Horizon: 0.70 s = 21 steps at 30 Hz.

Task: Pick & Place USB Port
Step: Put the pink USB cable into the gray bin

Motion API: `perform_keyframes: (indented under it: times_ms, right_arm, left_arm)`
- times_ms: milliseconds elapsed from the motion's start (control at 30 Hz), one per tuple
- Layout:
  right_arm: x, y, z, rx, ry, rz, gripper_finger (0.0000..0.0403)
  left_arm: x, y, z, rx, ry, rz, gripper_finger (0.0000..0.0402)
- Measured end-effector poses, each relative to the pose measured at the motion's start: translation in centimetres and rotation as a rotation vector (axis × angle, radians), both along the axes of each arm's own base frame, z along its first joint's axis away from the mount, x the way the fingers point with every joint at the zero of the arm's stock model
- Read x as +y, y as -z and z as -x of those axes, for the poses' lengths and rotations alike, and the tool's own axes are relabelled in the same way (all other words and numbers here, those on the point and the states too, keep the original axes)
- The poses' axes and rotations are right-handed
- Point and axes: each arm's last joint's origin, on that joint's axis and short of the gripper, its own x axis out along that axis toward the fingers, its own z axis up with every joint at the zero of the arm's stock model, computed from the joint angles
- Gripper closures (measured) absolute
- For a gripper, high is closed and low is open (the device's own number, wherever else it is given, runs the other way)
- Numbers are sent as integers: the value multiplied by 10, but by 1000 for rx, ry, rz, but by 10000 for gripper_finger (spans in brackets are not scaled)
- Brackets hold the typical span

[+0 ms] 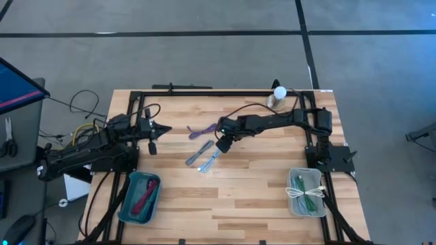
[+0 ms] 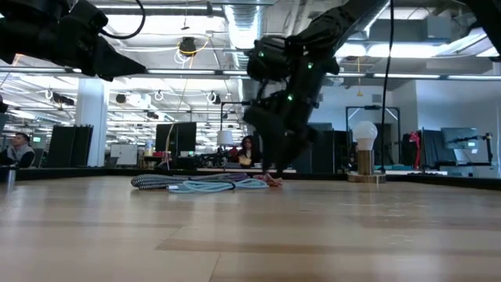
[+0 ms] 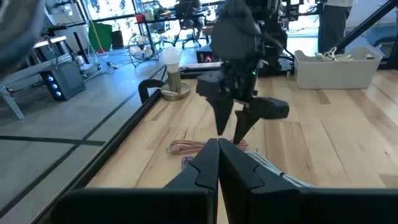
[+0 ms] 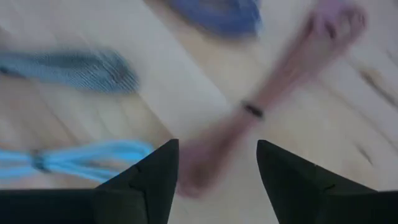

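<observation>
Several coiled USB cables lie mid-table: a purple one [image 1: 201,131], a grey braided one [image 1: 196,154], a light blue one [image 1: 210,162] and a pink one [image 4: 261,102]. My right gripper [image 1: 222,143] is open, pointing down just above the pink cable. In the right wrist view [image 4: 217,149] its fingers stand on either side of the cable's near end, and I see no touch. The low view shows its tips [image 2: 274,171] close to the tabletop. My left gripper [image 1: 151,131] is shut and empty, raised at the table's left; it also shows in the left wrist view [image 3: 217,165].
A teal bin [image 1: 127,204] holding red and green cables stands at the near left. A clear bin [image 1: 294,204] with white and green cables stands at the near right. A small lamp with a white bulb [image 1: 279,92] stands at the far edge. A black frame [image 1: 204,93] borders the table.
</observation>
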Motion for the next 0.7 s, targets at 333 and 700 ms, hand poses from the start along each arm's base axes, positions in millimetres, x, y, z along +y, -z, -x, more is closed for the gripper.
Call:
perform_keyframes:
  times_ms: [333,700]
  right_arm:
    - [-5,18,-6,8,13,-2,216]
    - [-5,17,-6,6,-18,11,332]
  left_arm:
    - [1,1,-1,9,-5,4,394]
    - [1,1,-1,8,-5,3,394]
